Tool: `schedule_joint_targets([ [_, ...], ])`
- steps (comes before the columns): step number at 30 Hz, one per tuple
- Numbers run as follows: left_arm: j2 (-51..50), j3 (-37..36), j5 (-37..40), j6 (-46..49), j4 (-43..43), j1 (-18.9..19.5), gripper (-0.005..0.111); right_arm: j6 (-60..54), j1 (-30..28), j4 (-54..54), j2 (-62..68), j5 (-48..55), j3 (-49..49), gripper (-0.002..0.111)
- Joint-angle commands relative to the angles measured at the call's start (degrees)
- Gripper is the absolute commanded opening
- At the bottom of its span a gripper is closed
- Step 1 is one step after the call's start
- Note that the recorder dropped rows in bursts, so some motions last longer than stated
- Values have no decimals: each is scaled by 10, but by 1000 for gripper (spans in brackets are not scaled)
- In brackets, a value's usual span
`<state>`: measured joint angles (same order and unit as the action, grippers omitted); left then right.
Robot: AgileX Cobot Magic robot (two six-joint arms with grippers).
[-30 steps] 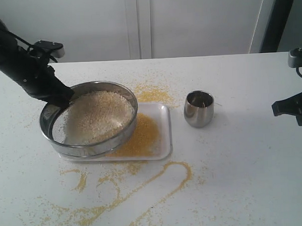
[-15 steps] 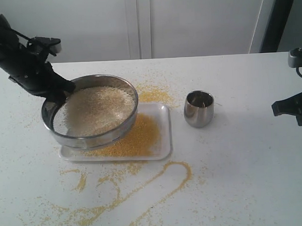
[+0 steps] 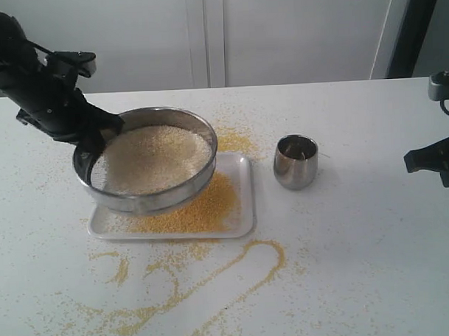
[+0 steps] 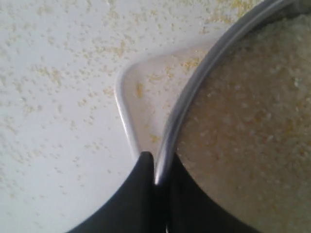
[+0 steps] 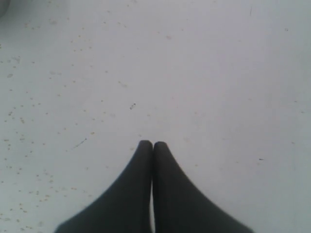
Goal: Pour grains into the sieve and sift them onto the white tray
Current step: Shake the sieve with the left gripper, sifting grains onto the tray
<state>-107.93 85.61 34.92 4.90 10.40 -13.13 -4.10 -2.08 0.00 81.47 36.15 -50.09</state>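
Note:
My left gripper [image 3: 99, 135] is shut on the left rim of the round steel sieve [image 3: 187, 185], which hangs tilted above the white tray [image 3: 244, 211]. Off-white grains [image 3: 154, 157] fill the sieve's mesh. A layer of fine yellow granules [image 3: 204, 209] lies on the tray under it. In the left wrist view the jaws of my left gripper [image 4: 156, 162] pinch the sieve's rim [image 4: 194, 92], with the tray's corner [image 4: 121, 97] below. My right gripper [image 5: 152, 144] is shut and empty above bare table; at the exterior view's right edge only a part of that arm shows.
A small shiny steel cup [image 3: 295, 162] stands right of the tray. Yellow granules are scattered over the white table, in a curved trail [image 3: 213, 275] in front of the tray and a patch [image 3: 235, 142] behind it.
The sieve has shifted to the right and slightly away in my left gripper, and its tilt has changed. The right arm has stayed still.

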Motion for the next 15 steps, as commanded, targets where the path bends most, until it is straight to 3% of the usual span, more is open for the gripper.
schedule_joint_targets([
  [1,9,4,-13,66,27,-12,0,0,-2,0,-4,-6,3,0],
  [2,9,4,10,152,16,-16,0,0,-2,0,-4,-6,3,0],
  [3,8,4,9,106,10,-10,0,0,-2,0,-4,-6,3,0],
  [5,4,2,-5,-124,21,14,0,0,-2,0,-4,-6,3,0],
  [6,2,1,-6,-154,44,17,0,0,-2,0,-4,-6,3,0],
  [7,-1,1,-8,17,69,2,0,0,-2,0,-4,-6,3,0],
  [8,-1,1,3,110,62,-7,0,0,-2,0,-4,-6,3,0],
  [9,-1,1,19,124,12,-13,0,0,-2,0,-4,-6,3,0],
  [10,-1,1,8,24,-8,-3,0,0,-2,0,-4,-6,3,0],
  [11,-3,-3,-17,-177,2,19,0,0,-2,0,-4,-6,3,0],
  [12,-4,-6,-27,-157,35,18,0,0,-2,0,-4,-6,3,0],
  [13,-4,-6,-27,44,87,-4,0,0,-2,0,-4,-6,3,0],
  [14,-2,-6,-16,157,90,-18,0,0,-2,0,-4,-6,3,0],
  [15,-1,-6,-13,176,49,-27,0,0,-2,0,-4,-6,3,0],
])
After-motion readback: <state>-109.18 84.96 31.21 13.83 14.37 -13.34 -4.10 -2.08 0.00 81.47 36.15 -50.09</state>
